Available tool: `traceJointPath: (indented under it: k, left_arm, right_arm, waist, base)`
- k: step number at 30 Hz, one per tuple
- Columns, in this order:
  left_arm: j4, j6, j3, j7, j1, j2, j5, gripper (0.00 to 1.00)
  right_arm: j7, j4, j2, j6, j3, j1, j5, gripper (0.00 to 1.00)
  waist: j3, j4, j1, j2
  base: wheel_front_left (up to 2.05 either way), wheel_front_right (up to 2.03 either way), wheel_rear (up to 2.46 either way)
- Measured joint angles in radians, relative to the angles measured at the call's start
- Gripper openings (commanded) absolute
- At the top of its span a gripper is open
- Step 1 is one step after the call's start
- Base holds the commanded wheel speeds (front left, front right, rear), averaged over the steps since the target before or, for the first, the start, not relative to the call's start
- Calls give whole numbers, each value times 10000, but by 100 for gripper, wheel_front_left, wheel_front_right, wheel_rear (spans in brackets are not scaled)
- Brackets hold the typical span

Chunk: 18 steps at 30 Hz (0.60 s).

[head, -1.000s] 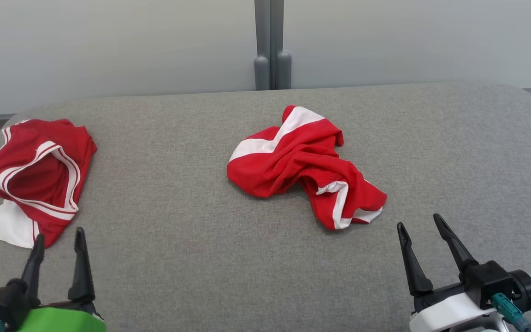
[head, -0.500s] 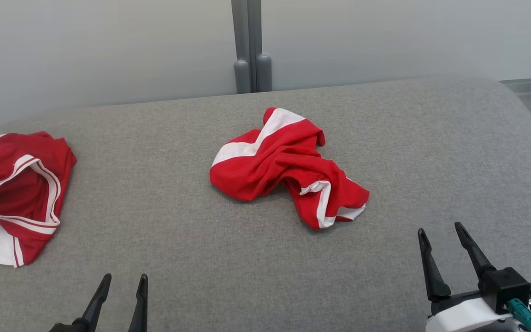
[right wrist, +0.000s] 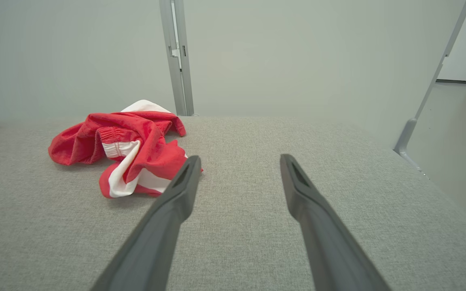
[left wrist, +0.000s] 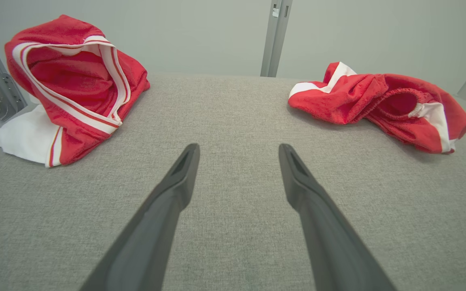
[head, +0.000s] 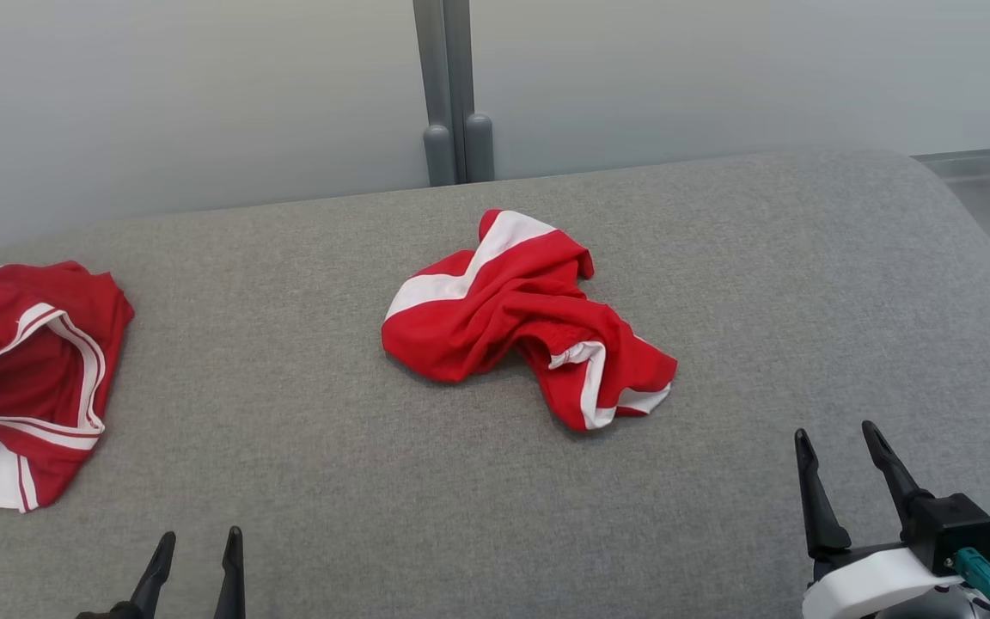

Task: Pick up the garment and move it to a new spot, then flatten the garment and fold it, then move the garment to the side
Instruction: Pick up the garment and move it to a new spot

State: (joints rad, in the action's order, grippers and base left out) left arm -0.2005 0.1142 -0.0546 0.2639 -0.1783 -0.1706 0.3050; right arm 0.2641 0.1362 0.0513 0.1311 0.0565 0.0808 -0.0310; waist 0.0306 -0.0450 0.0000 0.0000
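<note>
A crumpled red garment [head: 512, 318] with white bands lies in the middle of the grey padded table [head: 357, 481]; it also shows as the garment [left wrist: 378, 101] at the right of the left wrist view and the garment [right wrist: 132, 141] at the left of the right wrist view. My left gripper [head: 203, 535] stands open at the near edge, well short of it, with nothing between its fingers. The left gripper [left wrist: 238, 147] hangs over bare cloth. My right gripper [head: 834, 430] is open and empty, to the right of the garment and nearer me. The right gripper [right wrist: 240, 157] has its left fingertip well clear of the garment's near corner.
A second red garment [head: 31, 370] with white trim lies bunched at the table's far left edge, seen as the second garment [left wrist: 75, 81] from the left wrist. A grey post [head: 448, 94] stands against the pale wall behind. The table's right edge [right wrist: 419, 178] drops to the floor.
The head camera has swung right. My left gripper has drawn back from the left garment toward the near edge and to the right. The right gripper has shifted slightly right. Both garments lie as before.
</note>
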Motion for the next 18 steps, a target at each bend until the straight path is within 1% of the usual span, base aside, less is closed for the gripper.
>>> traceJointPath:
  k: [7,18]
  left_arm:
    - [-359,79,518,2,149,219,-173,100]
    - [-462,138,531,2,277,276,-332,100]
  right_arm:
    - [2,190,-4,0,-15,-118,-19,100]
    - [2,232,-12,0,-123,-138,-46,100]
  waist:
    - [48,199,0,0]
    - [89,522,0,0]
  base:
    - [0,0,0]
    - [0,0,0]
